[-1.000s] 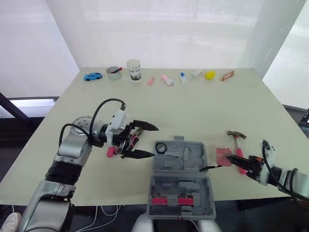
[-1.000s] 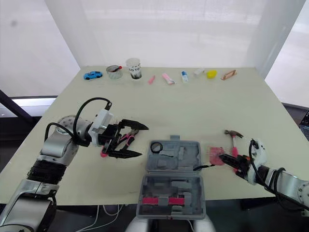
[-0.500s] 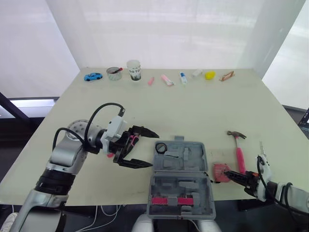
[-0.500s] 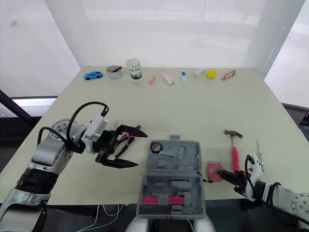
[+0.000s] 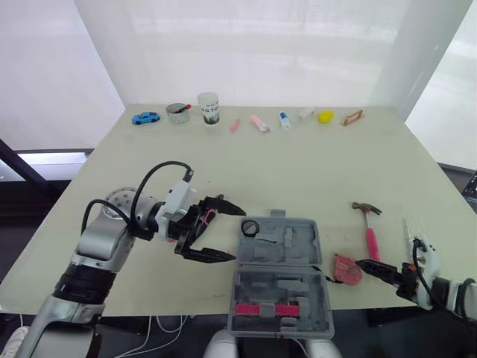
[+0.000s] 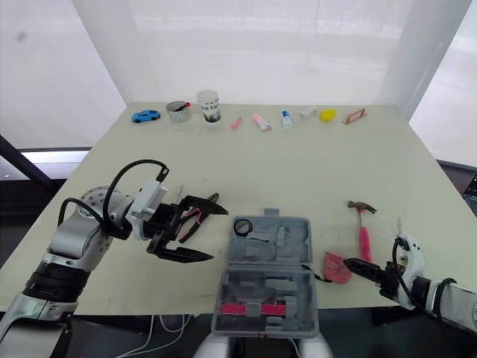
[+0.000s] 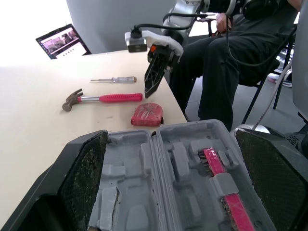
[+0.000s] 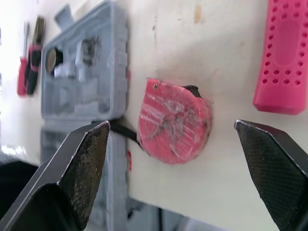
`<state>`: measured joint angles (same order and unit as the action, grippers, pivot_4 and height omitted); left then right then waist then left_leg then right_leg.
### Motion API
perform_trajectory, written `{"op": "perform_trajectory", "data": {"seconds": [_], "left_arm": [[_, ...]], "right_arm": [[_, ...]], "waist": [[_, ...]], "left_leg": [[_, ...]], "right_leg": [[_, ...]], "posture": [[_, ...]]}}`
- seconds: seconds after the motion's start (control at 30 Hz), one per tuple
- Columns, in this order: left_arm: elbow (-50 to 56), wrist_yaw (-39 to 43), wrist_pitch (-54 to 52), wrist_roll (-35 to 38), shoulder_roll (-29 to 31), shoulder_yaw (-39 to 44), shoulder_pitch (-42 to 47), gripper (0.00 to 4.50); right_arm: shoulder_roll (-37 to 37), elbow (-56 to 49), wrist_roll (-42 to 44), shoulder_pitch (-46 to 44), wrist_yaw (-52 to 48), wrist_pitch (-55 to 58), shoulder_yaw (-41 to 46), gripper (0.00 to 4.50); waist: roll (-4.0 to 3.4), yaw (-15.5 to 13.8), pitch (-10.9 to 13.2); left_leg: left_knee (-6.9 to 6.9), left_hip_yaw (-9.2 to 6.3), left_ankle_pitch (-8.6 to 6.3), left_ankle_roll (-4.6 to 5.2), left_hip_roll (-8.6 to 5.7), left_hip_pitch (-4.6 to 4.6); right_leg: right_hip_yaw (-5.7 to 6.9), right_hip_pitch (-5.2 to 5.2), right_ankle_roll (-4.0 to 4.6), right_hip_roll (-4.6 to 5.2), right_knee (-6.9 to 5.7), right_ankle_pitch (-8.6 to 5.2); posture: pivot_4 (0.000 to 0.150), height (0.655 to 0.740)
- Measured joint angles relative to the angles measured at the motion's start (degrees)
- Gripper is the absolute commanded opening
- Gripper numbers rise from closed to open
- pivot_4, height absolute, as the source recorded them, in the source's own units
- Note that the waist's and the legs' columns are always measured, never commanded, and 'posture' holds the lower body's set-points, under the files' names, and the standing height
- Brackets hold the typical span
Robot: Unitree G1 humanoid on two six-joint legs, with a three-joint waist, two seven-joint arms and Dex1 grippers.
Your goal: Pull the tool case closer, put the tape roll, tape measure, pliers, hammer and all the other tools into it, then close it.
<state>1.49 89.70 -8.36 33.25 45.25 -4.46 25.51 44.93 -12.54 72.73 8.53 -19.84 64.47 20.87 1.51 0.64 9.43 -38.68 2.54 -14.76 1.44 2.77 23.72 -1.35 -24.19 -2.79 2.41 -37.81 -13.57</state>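
At table's front edge, tool case [image 5: 279,276] is lying open; what looks like tape roll [image 5: 249,227] is sitting inside. Tape measure [image 5: 346,269], hammer [image 5: 369,235], pliers [image 6: 192,221] are waiting outside. Left gripper [image 5: 238,235] and right gripper [image 5: 365,265] are gaping wide, both empty.

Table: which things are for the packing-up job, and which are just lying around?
For the job: tool case, tape roll (already in the case), tape measure, hammer, pliers, screwdriver.

Just lying about, along the far edge: toy car, paper cup, small bowl, pink tube, yellow lump.
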Motion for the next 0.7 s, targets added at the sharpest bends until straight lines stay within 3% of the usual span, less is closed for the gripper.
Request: {"op": "perform_trajectory", "data": {"seconds": [0.1, 0.33, 0.6, 0.7], "left_arm": [[-0.81, 0.01, 0.53, -0.18, 0.07, 0.05, 0.29, 4.5], [-2.21, 0.04, 1.08, -0.36, 0.46, 0.23, 1.29, 4.5], [-2.03, 0.06, 1.6, 0.02, 1.21, 0.12, 1.75, 4.5], [-2.03, 0.06, 1.71, 0.05, 1.4, 0.11, 1.74, 4.5]], "right_arm": [[2.81, -3.5, -6.38, 1.53, -7.17, -4.96, -2.07, 4.36], [7.48, -6.62, -30.85, 2.56, -26.93, -29.25, -13.72, 4.36], [5.05, 8.78, -53.73, -5.79, -38.49, -57.05, -25.58, 4.36], [3.97, 11.68, -55.69, -7.14, -39.39, -59.39, -26.59, 4.36]], "waist": [[0.0, 0.04, 0.0], [0.01, 0.03, 0.0], [0.0, 0.01, 0.01], [0.0, 0.0, 0.01]], "left_leg": [[-0.02, 0.01, 0.0, 0.0, 0.0, -0.01], [-0.1, 0.01, 0.0, 0.0, 0.0, 0.0], [-0.22, 0.02, 0.0, -0.01, 0.0, 0.0], [-0.24, 0.01, 0.0, -0.01, 0.0, 0.0]], "right_leg": [[-0.01, 0.0, -0.02, 0.0, -0.01, 0.0], [0.01, 0.02, -0.04, 0.0, 0.0, -0.01], [0.02, 0.03, -0.02, 0.0, -0.05, 0.0], [0.03, 0.04, -0.01, 0.0, -0.06, 0.01]], "posture": [[0.15, 0.74], [0.15, 0.74], [0.15, 0.74], [0.15, 0.74]]}}
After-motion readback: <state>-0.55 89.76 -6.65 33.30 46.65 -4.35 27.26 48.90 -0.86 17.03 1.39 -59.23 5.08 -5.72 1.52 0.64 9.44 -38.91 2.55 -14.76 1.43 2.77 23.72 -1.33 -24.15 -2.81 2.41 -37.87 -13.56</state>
